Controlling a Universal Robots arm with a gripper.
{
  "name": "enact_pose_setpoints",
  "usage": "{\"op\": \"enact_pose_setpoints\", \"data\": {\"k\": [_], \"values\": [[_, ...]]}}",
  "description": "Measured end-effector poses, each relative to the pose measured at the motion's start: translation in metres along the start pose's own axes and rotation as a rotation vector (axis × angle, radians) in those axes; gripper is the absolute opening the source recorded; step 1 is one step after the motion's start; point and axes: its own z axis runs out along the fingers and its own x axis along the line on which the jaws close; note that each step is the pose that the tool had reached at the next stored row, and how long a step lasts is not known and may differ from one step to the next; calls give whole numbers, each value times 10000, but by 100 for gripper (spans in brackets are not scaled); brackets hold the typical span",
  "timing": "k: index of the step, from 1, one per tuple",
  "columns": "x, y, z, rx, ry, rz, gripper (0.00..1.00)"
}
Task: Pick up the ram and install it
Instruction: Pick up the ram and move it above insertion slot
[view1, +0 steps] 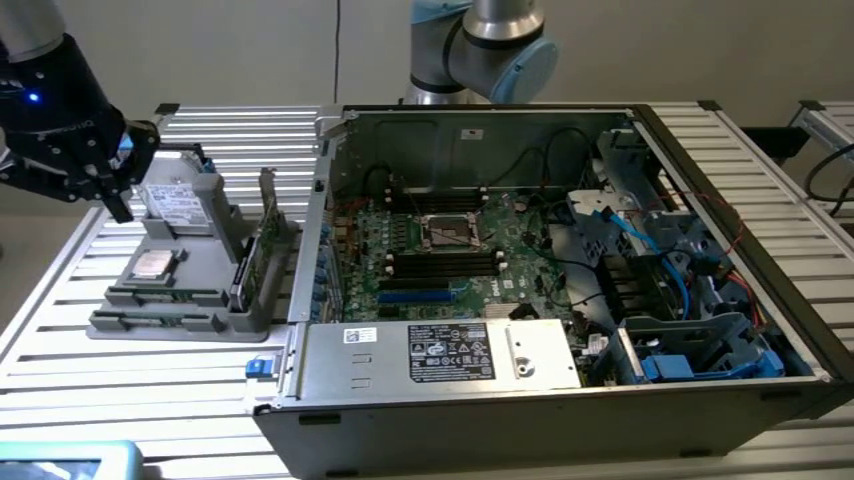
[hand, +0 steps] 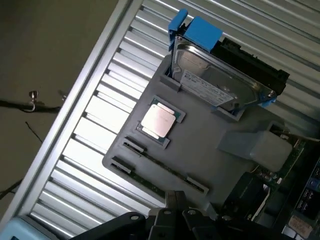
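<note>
End effector (view1: 118, 205): you will find its fingers clenched together, empty, poised over the gray holder (hand: 210, 140) at the exterior view's left.
Ram (hand: 155, 161): on edge in a slot along the holder's front, near the processor chip (hand: 159, 121), apart from the end effector.
Hard drive (hand: 220, 85): upright in the holder's rear.
Holder: on your slatted desk (view1: 160, 380), just beside the open computer case (view1: 561, 420).
</note>
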Motion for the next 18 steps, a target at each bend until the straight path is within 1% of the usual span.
{"op": "enact_pose_setpoints", "data": {"k": [18], "values": [[0, 0, 0, 50, 134, -3273, 11]]}}
